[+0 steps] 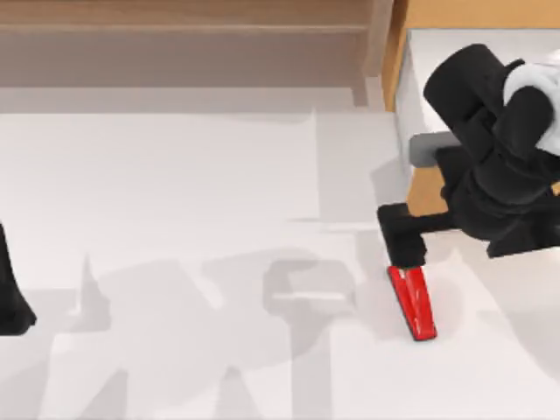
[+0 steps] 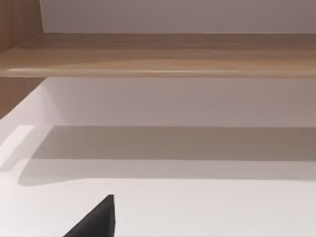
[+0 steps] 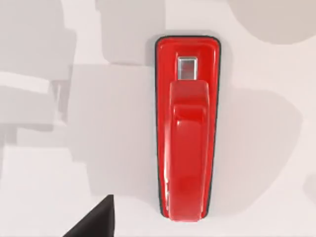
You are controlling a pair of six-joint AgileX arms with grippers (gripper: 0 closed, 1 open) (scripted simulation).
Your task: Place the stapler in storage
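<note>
Black at the counter's point(image 1: 175, 175) far left edge, the left arm sat parked, its hand point(image 1: 13, 306) low against that side; whether its fingers were apart, I could not tell. Behind it ran the long wooden shelf point(image 1: 184, 35), well clear of the action. Moving right, and here was the play: the right hand point(image 1: 404, 249) hovered directly over the near end of the stapler point(image 1: 413, 302), which lay flat on the counter and stretched away from the hand toward the front edge. From the right wrist camera the stapler point(image 3: 187, 128) sat squarely below, untouched, nothing held. How far the right fingers stood apart, I could not tell. Glossy red shell, so likely slippery, rigid and light. I judged the best hold to be across the narrow sides near the middle, pinching the dark base edge. Beyond the hand, at the right, storage point(image 1: 424, 188) waited with its wooden sides.
</note>
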